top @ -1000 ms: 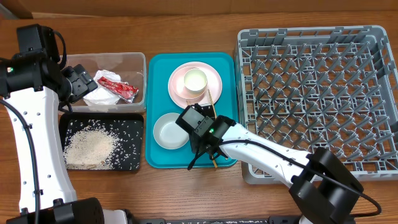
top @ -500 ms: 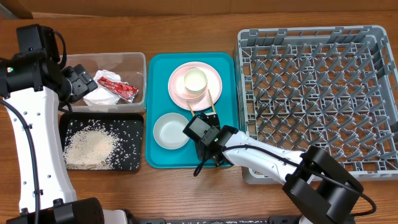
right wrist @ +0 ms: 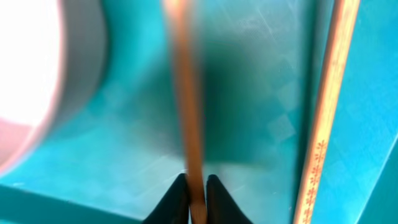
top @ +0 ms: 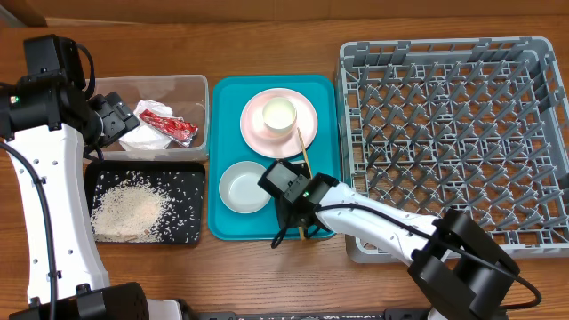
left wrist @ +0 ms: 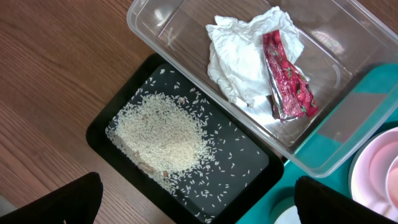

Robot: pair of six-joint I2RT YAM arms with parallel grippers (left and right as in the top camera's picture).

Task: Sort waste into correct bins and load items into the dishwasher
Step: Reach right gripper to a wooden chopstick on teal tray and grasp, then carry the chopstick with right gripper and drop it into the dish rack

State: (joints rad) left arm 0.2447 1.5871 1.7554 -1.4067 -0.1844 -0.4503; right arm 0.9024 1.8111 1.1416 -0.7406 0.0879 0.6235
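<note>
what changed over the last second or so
The right gripper shifted slightly over the teal tray and shut on one chopstick. The left gripper stayed open above the clear tub and black tray; pink plate, cup and bowl did not move.

Wood desk (top: 267,44), 4 items on it.
L to R: clear tub (top: 197,89) just beside black tray (top: 147,164), teal tray (top: 227,93), grey dish rack (top: 444,46).

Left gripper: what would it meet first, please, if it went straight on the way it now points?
Probably the black tray, among its loose rice grains: the open left gripper points down at it, though depth is unclear.
</note>
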